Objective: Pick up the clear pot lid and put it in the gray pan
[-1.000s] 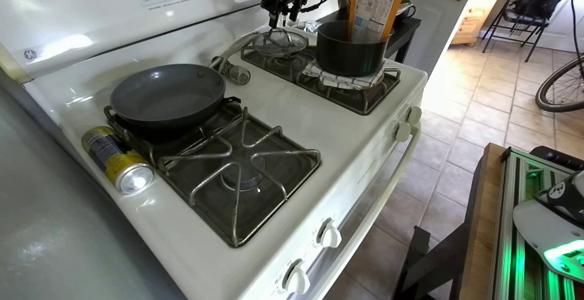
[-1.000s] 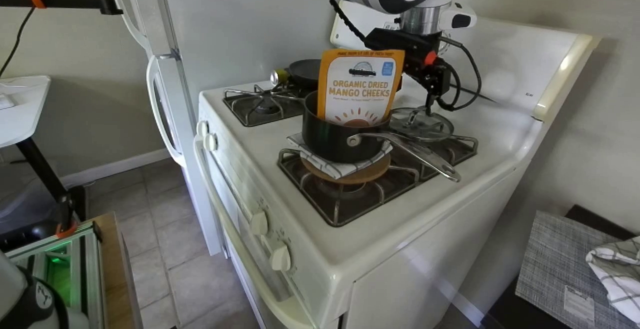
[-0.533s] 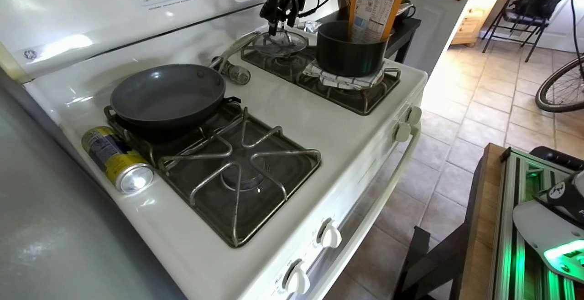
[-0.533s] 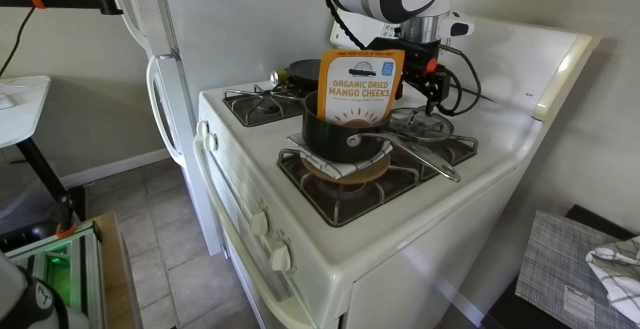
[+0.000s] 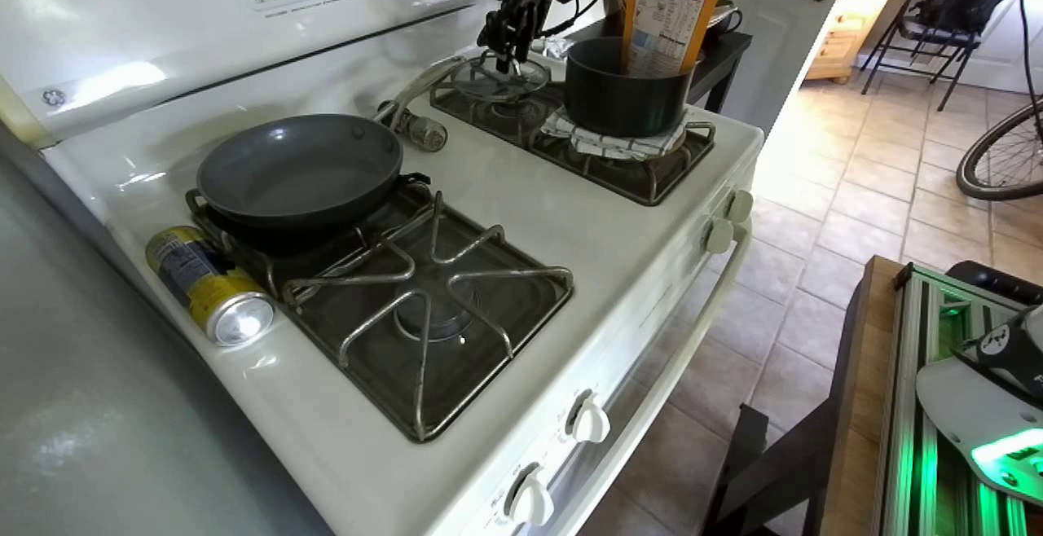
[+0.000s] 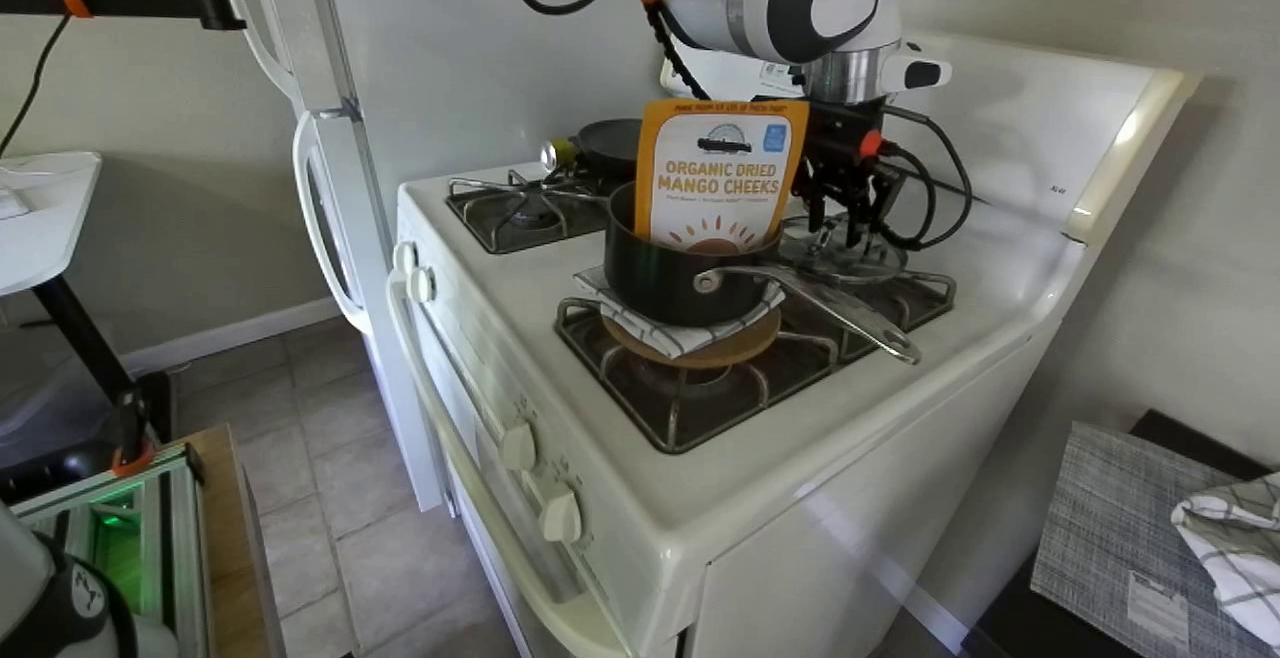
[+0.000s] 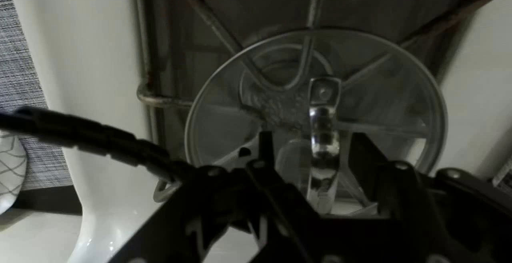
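The clear pot lid (image 7: 376,91) lies flat on the back burner grate, behind the black pot; both exterior views show it, partly covered. Its shiny arched handle (image 7: 325,129) stands up from the glass. My gripper (image 7: 311,137) is over the lid with one finger on each side of that handle. In the wrist view a gap shows between the handle and each finger, so the jaws are part-way open and hold nothing. In an exterior view the gripper (image 5: 512,63) points down at the lid. The gray pan (image 5: 301,165) sits on the far back burner with nothing in it.
A black pot (image 5: 623,100) with an orange mango bag (image 5: 672,15) in it stands right beside the lid. Its metal handle (image 6: 850,313) sticks out sideways. A yellow can (image 5: 212,283) lies by the pan, and a grinder (image 5: 424,130) lies between pan and lid.
The gripper has come down lower over the lid. Its jaws have narrowed around the handle. Lid and pan have stayed in place.
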Controlling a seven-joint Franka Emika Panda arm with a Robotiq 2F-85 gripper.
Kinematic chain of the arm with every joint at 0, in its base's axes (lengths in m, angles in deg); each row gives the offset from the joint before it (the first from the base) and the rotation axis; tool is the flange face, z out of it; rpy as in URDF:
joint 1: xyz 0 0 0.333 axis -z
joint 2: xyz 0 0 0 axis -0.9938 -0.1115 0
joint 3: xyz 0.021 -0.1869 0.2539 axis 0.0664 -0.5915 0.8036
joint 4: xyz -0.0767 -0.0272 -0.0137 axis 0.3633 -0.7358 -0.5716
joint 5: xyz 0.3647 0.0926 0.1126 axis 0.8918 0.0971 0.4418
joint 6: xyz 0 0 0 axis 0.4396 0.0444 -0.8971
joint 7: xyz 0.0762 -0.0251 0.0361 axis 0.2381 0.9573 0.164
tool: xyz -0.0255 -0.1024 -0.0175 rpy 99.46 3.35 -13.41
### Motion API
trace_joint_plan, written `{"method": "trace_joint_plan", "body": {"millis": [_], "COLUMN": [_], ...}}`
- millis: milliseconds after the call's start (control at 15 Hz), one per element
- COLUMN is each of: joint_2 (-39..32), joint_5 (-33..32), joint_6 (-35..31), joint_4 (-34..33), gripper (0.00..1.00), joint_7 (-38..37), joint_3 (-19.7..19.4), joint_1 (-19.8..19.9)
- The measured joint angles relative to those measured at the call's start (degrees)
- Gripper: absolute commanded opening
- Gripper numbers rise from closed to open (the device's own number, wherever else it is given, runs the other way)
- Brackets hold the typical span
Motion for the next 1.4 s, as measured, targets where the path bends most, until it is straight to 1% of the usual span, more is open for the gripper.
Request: {"method": "trace_joint_plan", "body": {"millis": [200, 267, 400, 600, 667, 733, 800, 867, 933, 1000, 1067, 1133, 1400], "joint_2": [0.0, 0.01, 0.01, 0.01, 0.02, 0.03, 0.06, 0.07, 0.07, 0.09, 0.1, 0.13, 0.12], "joint_5": [-0.01, -0.05, -0.12, -0.39, -0.66, -0.92, -1.15, -1.25, -1.3, -1.3, -1.3, -1.13, -1.09], "joint_6": [0.07, 0.1, 0.12, 0.34, 0.8, 1.45, 2.09, 2.45, 2.63, 2.66, 2.66, 2.66, 2.66], "joint_4": [0.05, 0.07, 0.09, 0.2, 0.21, 0.21, 0.21, 0.21, 0.21, 0.2, 0.2, 0.14, 0.17], "gripper": [0.18, 0.22, 0.23, 0.39, 0.4, 0.21, 0.13, 0.11, 0.04, 0.0, 0.0, 0.03, 0.03], "joint_7": [-0.32, -0.37, -0.47, -0.64, -0.65, -0.68, -0.71, -0.72, -0.74, -0.81, -0.92, -1.14, -1.42], "joint_3": [0.15, 0.15, 0.15, 0.09, -0.02, -0.15, -0.29, -0.41, -0.49, -0.5, -0.47, -0.41, 0.09], "joint_1": [-0.59, -0.83, -1.21, -1.31, -1.31, -1.3, -1.29, -1.28, -1.28, -1.28, -1.28, -1.28, -1.3]}}
